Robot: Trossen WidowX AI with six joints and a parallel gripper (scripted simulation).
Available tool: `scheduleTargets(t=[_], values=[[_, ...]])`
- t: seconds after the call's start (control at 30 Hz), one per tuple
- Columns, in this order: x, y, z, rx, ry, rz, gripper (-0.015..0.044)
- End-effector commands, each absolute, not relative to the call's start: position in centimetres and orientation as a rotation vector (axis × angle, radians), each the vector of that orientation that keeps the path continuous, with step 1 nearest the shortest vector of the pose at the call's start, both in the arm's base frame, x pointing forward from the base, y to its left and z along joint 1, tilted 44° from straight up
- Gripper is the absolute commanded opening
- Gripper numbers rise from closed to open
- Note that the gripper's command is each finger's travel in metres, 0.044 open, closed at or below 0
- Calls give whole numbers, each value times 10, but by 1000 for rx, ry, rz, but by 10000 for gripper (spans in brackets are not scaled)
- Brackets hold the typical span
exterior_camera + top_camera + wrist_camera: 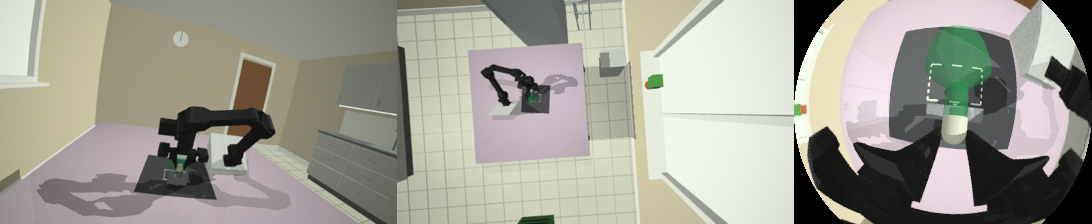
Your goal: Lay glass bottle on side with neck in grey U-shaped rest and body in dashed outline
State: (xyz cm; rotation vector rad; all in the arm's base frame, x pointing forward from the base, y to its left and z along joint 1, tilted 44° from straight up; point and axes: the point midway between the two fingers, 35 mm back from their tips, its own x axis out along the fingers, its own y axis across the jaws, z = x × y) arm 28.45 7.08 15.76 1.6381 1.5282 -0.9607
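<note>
Above the dark mat (543,107) (146,181) (909,60), the tool (533,90) (179,167) (954,132) grips glass

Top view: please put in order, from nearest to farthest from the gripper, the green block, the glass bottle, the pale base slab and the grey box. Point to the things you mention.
1. Glass bottle (533,98) (181,158) (956,55), held in the gripper (533,91) (179,168) (954,132)
2. Pale base slab (496,111) (218,145) (1041,42), left
3. Grey box (616,57), right
4. Green block (655,81) (797,109), farther right
</note>
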Motion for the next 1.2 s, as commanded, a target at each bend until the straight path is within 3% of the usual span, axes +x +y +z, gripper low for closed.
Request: scheduleTargets(t=[0.0,1.17], values=[[284,73,157,1640,1528,-963,117],[286,94,151,1632,1532,-943,117]])
